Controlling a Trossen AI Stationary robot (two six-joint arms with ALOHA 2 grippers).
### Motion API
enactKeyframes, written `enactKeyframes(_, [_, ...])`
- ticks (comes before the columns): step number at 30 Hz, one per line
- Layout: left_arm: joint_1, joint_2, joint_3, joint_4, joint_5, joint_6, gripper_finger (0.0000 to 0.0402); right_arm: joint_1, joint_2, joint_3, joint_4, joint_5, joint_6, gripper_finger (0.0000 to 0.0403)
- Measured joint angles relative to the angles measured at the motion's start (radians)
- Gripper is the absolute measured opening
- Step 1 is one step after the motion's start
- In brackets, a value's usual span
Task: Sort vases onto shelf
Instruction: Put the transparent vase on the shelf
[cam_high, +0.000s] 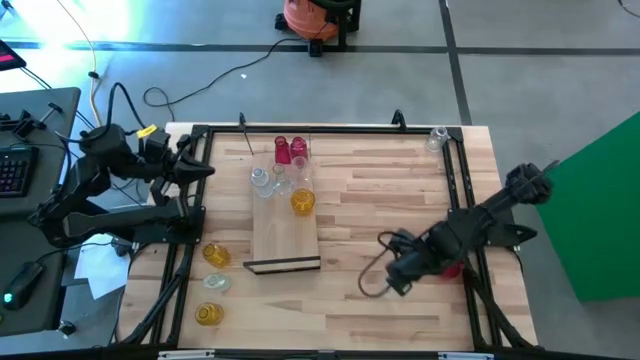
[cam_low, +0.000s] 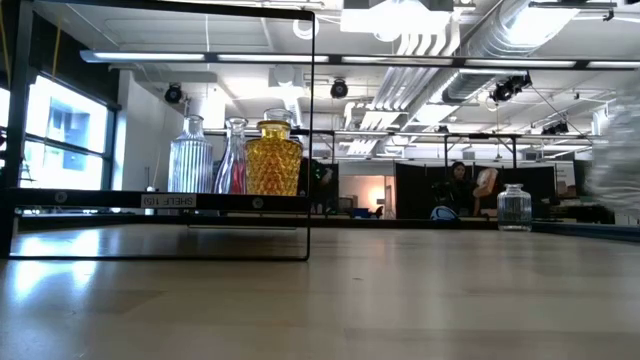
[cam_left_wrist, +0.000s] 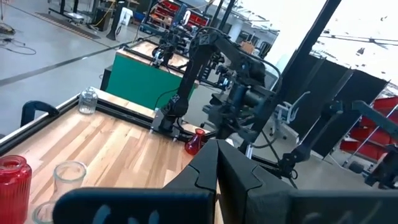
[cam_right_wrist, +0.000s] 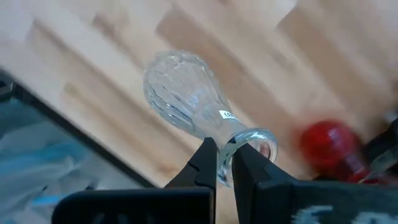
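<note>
Right gripper (cam_right_wrist: 225, 163) clamped on clear vase (cam_right_wrist: 186, 99) neck, near table's right rail (cam_high: 465, 200); red vase (cam_right_wrist: 328, 144) just beside. Bare boards toward shelf (cam_high: 285, 235). Left gripper (cam_left_wrist: 219, 163) closed, empty.

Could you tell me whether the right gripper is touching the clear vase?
Touching: the right wrist view shows the right gripper with both fingers pinched on the neck of the clear vase.

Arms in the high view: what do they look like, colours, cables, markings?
Both are dark, near-black jointed arms. The left arm carries a yellow tag near its wrist, with black cables trailing off the table edge. The right arm has a black cable looping by its end effector, whose two fingers are dark, angular wedges.
</note>
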Motion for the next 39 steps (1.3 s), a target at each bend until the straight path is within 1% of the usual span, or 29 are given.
enactKeyframes(3, [0.0, -0.008, 0.0, 0.0, 0.003, -0.022, 0.0, -0.063, -0.001, 0.017, -0.026, 0.033, -0.078, 0.0])
enactKeyframes(10, [0.0, -0.05, 0.0, -0.009, 0.003, -0.007, 0.0, -0.212, -0.001, 0.068, -0.037, 0.09, -0.263, 0.0])
enactKeyframes(15, [0.0, -0.1, 0.0, -0.073, -0.019, 0.011, 0.0, -0.312, -0.002, 0.119, -0.091, 0.135, -0.37, 0.0])
enactKeyframes(20, [0.0, -0.132, 0.0, -0.148, -0.051, 0.011, 0.0, -0.4, 0.003, 0.19, -0.091, 0.166, -0.47, 0.0])
enactKeyframes(25, [0.0, -0.136, 0.0, -0.187, -0.092, 0.012, 0.0, -0.479, 0.074, 0.346, -0.092, 0.177, -0.629, 0.0])
enactKeyframes(32, [0.0, -0.136, 0.0, -0.188, -0.27, 0.016, 0.0, -0.562, 0.275, 0.698, -0.106, 0.168, -0.908, 0.0])
enactKeyframes(34, [0.0, -0.136, 0.0, -0.194, -0.296, -0.011, 0.0, -0.573, 0.333, 0.802, -0.131, 0.146, -0.94, 0.0])
enactKeyframes(37, [0.0, -0.136, 0.0, -0.216, -0.31, -0.047, 0.0, -0.577, 0.407, 0.941, -0.174, 0.102, -0.941, 0.0])
enactKeyframes(38, [0.0, -0.134, 0.0, -0.222, -0.313, -0.062, 0.0, -0.575, 0.416, 0.947, -0.17, 0.089, -0.925, 0.0])
enactKeyframes(39, [0.0, -0.131, 0.0, -0.227, -0.315, -0.078, 0.0, -0.573, 0.408, 0.92, -0.133, 0.064, -0.911, 0.0])
